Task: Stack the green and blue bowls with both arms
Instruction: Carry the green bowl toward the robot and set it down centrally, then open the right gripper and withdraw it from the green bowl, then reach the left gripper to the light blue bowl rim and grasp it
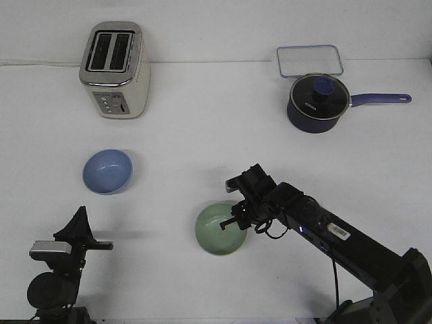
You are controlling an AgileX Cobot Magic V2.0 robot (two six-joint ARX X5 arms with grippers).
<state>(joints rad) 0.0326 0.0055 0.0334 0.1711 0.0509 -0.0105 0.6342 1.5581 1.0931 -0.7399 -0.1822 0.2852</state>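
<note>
Waiting low at the near left, the left gripper (82,217) is idling; its opening I cannot tell. Beyond it the blue bowl (107,170) is sitting free, while the right gripper (236,219) is pinching the green bowl (220,230) by its rim, probably about to let it go.

Right gripper (236,219) at green bowl (217,233) rim; blue bowl (106,170) apart, left gripper (79,226) near.

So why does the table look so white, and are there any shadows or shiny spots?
Front view: bright, even light washes the table nearly white; soft shadows sit beside the toaster, under the blue bowl and by the green bowl. The saucepan lid shows a little glare. The picture is slightly grainy, with nothing badly blurred.
</note>
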